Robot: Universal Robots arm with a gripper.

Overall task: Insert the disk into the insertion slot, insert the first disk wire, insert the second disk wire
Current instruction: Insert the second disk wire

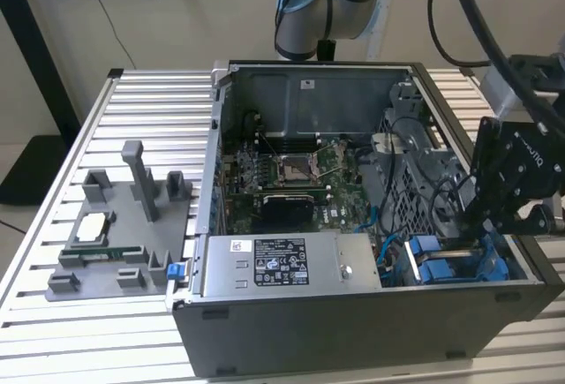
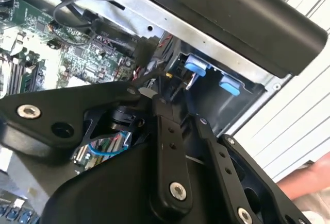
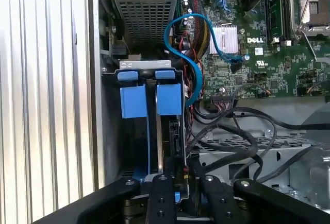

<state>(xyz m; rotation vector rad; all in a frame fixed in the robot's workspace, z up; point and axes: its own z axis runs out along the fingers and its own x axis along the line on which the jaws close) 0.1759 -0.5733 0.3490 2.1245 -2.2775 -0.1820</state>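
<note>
Nearest the lens in the first wrist view: gripper (image 3: 180,185), black linkages, its two fingers set close together at the near end of the disk (image 3: 174,141). It is pinching a disk wire's plug, as far as I can judge, with a scrap of blue frame showing between them

Slatted table (image 1: 150,101), with the case (image 1: 353,331) lying open on it. Power supply (image 1: 291,265) along the case's front wall; motherboard (image 1: 282,172) beyond it, socket bare

Slot (image 3: 110,141): grey bay in the case corner at the exterior view's right, just beside the power supply. The disk stands on edge inside it, lengthways, blue tab at the far end; looks most of the way in. A second blue carrier (image 3: 135,100) sits just beside it, parallel

Blue cable (image 3: 166,36) loops from the motherboard towards the bay; its loose end not made out. Black wires (image 3: 268,117) trail near the bay, one running to the near end of the disk

Handling, judged: disk stiff, dense for its bulk, smooth metal faces likely slippery. It will not take knocks well — circuit side exposed. The plastic frame should give a little. Best hold is on the flat faces near the end, clear of connectors and circuitry
</note>
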